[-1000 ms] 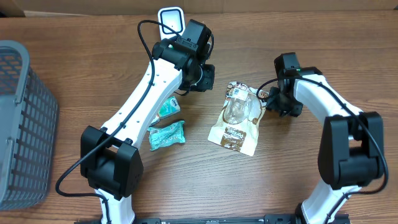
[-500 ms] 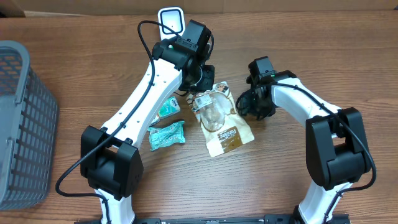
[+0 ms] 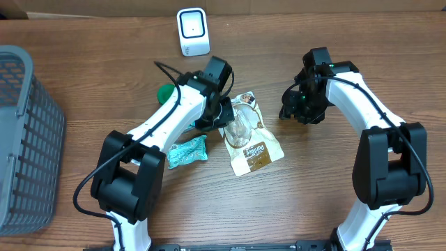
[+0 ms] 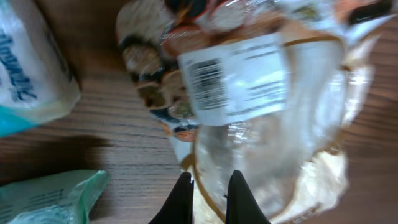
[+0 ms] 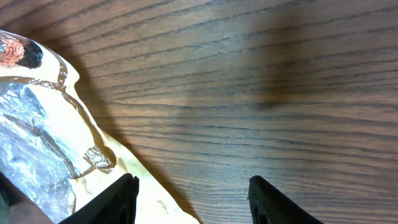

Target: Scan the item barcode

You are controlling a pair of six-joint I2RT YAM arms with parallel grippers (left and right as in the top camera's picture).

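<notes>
The snack bag lies on the table: left gripper [image 4: 210,179] is now shut above it, right gripper [image 5: 193,184] has withdrawn half open; scanner [image 3: 192,31] next.

The left arm [image 3: 171,124] and right arm [image 3: 362,97] have smooth white links between blocky black joints, on heavy black base housings. A thin black cable [image 3: 162,68] runs along the left arm. The left gripper [image 4: 209,177] has slim, tapering black fingers [image 4: 181,200]. The right gripper [image 5: 193,179] has broader, rounded black ones.
</notes>
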